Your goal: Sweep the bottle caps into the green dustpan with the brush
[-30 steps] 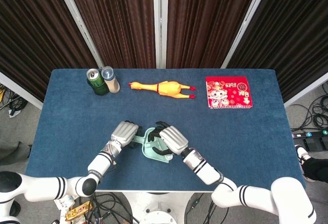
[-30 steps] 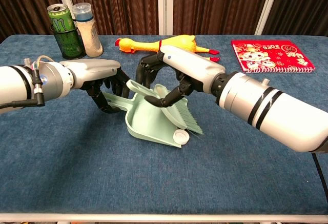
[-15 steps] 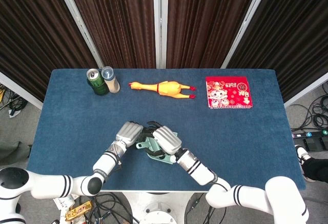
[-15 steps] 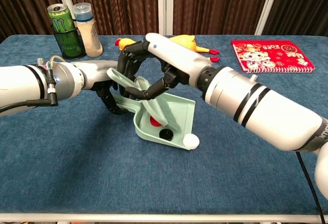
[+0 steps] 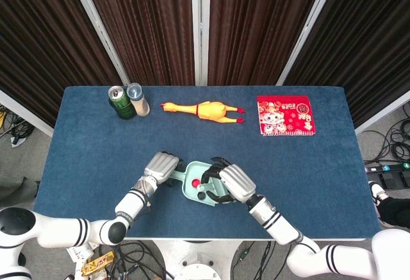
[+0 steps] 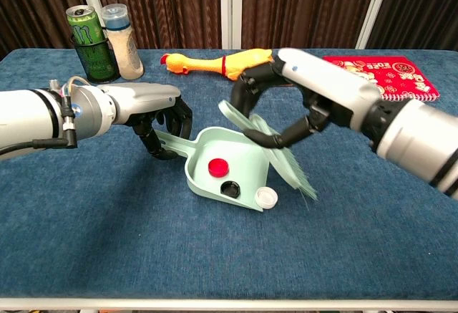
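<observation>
The green dustpan (image 6: 240,159) (image 5: 200,186) lies near the table's front edge, its handle gripped by my left hand (image 6: 159,116) (image 5: 160,166). Inside it sit a red cap (image 6: 217,166), a black cap (image 6: 230,188) and a white cap (image 6: 266,198) at its open lip. My right hand (image 6: 304,91) (image 5: 234,181) holds the pale green brush (image 6: 279,152) just right of the pan, its bristles angled down beside the pan's lip. In the head view the right hand covers most of the brush.
At the back left stand a green can (image 6: 89,32) and a shaker bottle (image 6: 123,31). A yellow rubber chicken (image 6: 222,62) lies at the back centre, a red notebook (image 6: 379,78) at the back right. The blue table's front edge (image 6: 229,300) runs close below the pan.
My right hand swung the brush from over the pan's inside out to the pan's right side. The white cap now sits just inside the lip. The left hand kept its grip.
</observation>
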Controlling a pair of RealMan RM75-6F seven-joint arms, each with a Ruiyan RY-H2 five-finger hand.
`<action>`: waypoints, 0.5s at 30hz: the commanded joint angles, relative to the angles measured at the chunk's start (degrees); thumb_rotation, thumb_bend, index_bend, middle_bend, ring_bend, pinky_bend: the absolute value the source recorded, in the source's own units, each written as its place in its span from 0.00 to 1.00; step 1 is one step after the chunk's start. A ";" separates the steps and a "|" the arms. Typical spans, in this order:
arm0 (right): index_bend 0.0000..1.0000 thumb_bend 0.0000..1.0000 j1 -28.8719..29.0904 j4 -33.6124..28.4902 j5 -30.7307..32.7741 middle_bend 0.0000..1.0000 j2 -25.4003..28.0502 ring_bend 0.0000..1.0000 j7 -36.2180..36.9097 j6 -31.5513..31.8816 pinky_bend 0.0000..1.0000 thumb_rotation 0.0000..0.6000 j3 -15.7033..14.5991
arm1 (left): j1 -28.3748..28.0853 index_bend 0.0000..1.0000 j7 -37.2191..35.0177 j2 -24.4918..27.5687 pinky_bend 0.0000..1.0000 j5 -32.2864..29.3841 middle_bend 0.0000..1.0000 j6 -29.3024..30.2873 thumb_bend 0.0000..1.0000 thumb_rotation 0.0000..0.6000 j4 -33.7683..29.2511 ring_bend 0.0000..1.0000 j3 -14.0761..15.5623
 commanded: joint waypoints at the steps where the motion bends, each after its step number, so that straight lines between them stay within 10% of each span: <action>1: 0.80 0.61 -0.89 0.45 0.66 0.71 -0.89 0.34 -0.64 0.32 0.13 1.00 -0.48 | -0.40 0.54 0.53 -0.47 0.27 -0.84 0.50 0.38 0.37 1.00 0.25 0.33 0.05; 15: 0.81 0.61 -2.63 10.88 -0.73 0.72 -14.09 0.35 2.92 5.41 0.10 1.00 2.18 | -2.19 0.54 2.18 -0.62 0.28 -5.89 0.50 0.96 0.37 1.00 -0.79 0.33 -0.32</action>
